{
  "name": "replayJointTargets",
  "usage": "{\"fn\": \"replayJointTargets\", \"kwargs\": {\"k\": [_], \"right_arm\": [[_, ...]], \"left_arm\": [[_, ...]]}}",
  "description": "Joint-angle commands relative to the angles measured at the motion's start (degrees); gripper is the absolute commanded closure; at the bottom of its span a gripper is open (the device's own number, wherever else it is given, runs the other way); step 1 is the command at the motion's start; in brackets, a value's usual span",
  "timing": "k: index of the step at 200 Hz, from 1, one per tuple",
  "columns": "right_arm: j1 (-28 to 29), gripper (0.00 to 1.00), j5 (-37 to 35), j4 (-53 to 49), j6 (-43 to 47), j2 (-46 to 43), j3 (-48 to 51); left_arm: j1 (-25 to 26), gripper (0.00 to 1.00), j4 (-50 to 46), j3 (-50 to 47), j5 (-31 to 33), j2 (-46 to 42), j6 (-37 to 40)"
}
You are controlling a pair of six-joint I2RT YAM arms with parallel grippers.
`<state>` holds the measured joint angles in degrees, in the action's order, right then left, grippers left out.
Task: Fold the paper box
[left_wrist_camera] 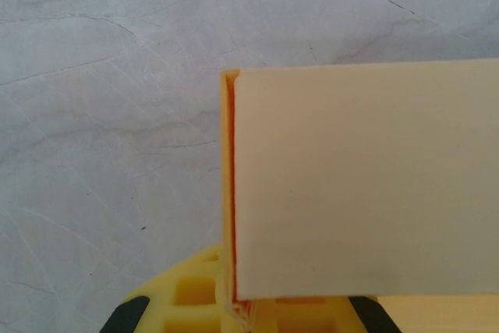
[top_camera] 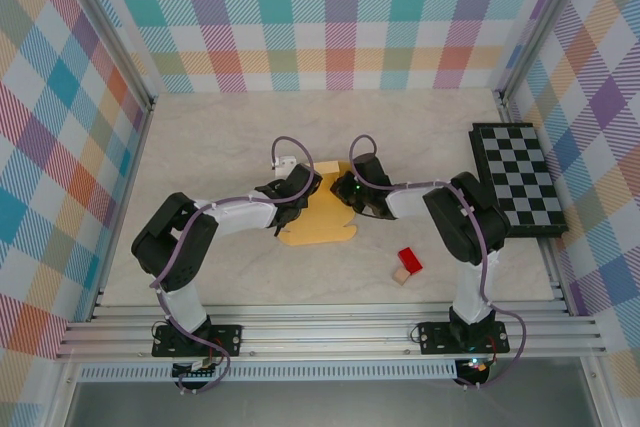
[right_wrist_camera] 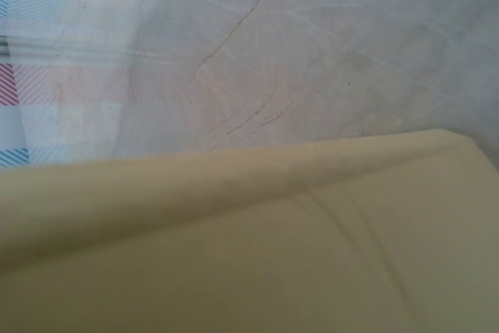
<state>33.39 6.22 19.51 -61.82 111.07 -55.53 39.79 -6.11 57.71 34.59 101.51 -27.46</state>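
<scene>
Cardboard at centre frame: the paper box (top_camera: 318, 225) lies on the pale marbled table (top_camera: 220, 147) in the top view, right between the two arms. It is plain pale orange-yellow card, part flat sheet with a rounded flap poking toward the lower right, part folded up. It forms no closed carton here, just panels laid over one another.

The left gripper (top_camera: 305, 190) comes in from the left over the card's upper-left corner, the right gripper (top_camera: 343, 195) from the right over its upper-right edge, and the two nearly meet above the sheet.

On the left wrist camera, a pale panel covers the right half of the frame. A second layer shows as a thin, deeper orange line down its left edge. That doubled edge runs into the yellow gridded fingers (left_wrist_camera: 195, 294) at the bottom, and the jaws are clamped on it.

On the right wrist camera, blurred card with a soft diagonal crease spreads across the lower half and hides the fingers. The jaws are closed, but I cannot tell whether they pinch the card.

Lower right of the box and well apart from it, a small red block (top_camera: 410, 259) touches a tan cube (top_camera: 402, 275). At far right, a black-and-white checkered board (top_camera: 520, 179) lies against the plaid wall (top_camera: 340, 17).
</scene>
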Motion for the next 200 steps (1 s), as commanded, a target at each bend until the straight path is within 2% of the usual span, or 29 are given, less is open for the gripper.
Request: {"fn": "replayJointTargets", "kwargs": {"k": [1, 48, 85, 99, 112, 123, 145, 170, 200], "right_arm": [[0.7, 0.89, 1.1, -5.5, 3.7, -1.4, -0.9], [-0.1, 0.82, 0.3, -18.2, 14.8, -12.9, -2.9], [-4.5, 0.77, 1.3, -27.9, 24.1, -19.9, -3.3], [-6.6, 0.77, -0.7, -32.3, 28.4, -22.6, -3.8], [-6.9, 0.76, -3.4, -36.4, 33.8, -24.5, -4.8], [-6.7, 0.76, -2.0, -38.1, 36.5, -25.3, -4.9], [-3.8, 0.77, 1.8, -36.0, 36.1, -24.8, -2.7], [0.3, 0.79, 1.0, -28.6, 32.1, -21.9, 0.9], [0.5, 0.81, 0.0, -18.7, 26.6, -16.8, 4.6]], "left_arm": [[1.3, 1.00, -3.4, 0.4, -0.5, 1.4, 0.1], [1.1, 1.00, -3.2, 0.4, 0.8, 1.8, 0.1], [0.9, 1.00, -3.0, 0.6, 1.2, 2.1, 1.1], [0.8, 1.00, -3.0, 0.7, 1.2, 2.1, 1.2], [0.7, 1.00, -3.1, 0.7, 1.1, 2.0, 1.2], [0.7, 1.00, -3.0, 0.7, 0.9, 1.9, 1.2], [0.7, 1.00, -2.9, 0.8, 0.7, 1.7, 1.1], [0.7, 1.00, -3.5, 1.4, 0.7, 2.0, 0.9], [0.6, 1.00, -3.9, 1.1, 0.4, 1.8, 0.4]]}}
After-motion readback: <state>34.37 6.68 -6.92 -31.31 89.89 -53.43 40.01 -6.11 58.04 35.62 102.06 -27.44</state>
